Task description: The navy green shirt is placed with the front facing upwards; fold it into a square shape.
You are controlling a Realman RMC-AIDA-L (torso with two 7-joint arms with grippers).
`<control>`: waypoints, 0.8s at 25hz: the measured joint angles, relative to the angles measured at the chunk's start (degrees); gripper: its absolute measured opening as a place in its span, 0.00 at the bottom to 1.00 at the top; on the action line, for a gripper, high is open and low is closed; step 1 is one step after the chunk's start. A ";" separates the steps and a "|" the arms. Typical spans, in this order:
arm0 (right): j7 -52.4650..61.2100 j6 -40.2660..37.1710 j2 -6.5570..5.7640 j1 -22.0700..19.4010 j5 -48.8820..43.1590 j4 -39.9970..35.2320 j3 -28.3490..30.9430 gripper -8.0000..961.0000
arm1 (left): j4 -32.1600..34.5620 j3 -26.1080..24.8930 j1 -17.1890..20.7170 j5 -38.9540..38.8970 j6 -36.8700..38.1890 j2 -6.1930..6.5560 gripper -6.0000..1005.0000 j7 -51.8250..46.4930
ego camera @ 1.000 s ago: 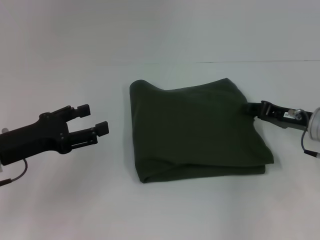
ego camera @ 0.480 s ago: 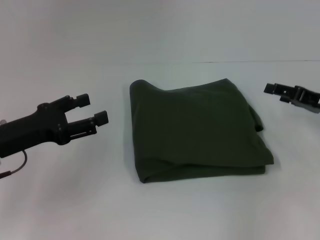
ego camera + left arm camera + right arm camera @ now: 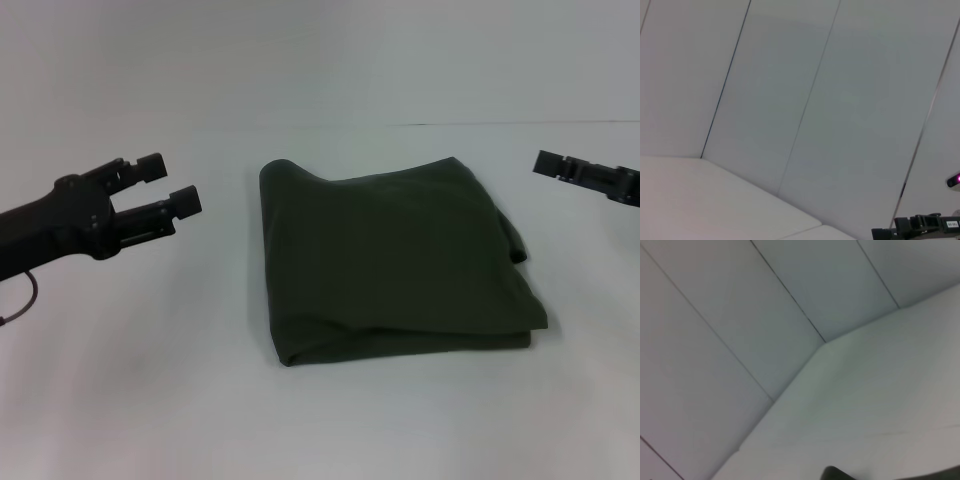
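The navy green shirt [image 3: 390, 260] lies folded into a rough square in the middle of the white table, plain dark fabric up, with its layered edges along the near side. A small flap sticks out at its right edge. My left gripper [image 3: 168, 182] hovers to the shirt's left, well apart from it, open with nothing between its fingers. My right gripper [image 3: 556, 166] hangs off to the shirt's right, also clear of the cloth, and it shows again far off in the left wrist view [image 3: 920, 227].
The white table [image 3: 330, 420] runs all around the shirt, and a pale panelled wall [image 3: 805, 100] stands behind it. A dark shape [image 3: 840, 474] shows at the edge of the right wrist view; I cannot tell what it is.
My right gripper has left the shirt's right edge, where it was a second ago, and pulled away to the right and up. My left gripper has risen and drawn back to the left.
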 joint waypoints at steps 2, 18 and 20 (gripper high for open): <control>-1.90 -1.83 0.13 -0.29 0.04 0.12 1.82 0.95 | 0.39 0.04 -0.16 -0.45 0.54 0.01 0.88 0.01; -12.53 -11.13 0.60 -1.31 -0.50 0.48 2.59 0.97 | 0.12 1.01 1.47 -0.97 6.43 -0.59 0.88 1.32; -15.00 -13.06 1.19 -1.47 -0.54 0.42 1.70 0.96 | 0.31 2.11 2.36 -0.51 7.44 -0.80 0.89 1.77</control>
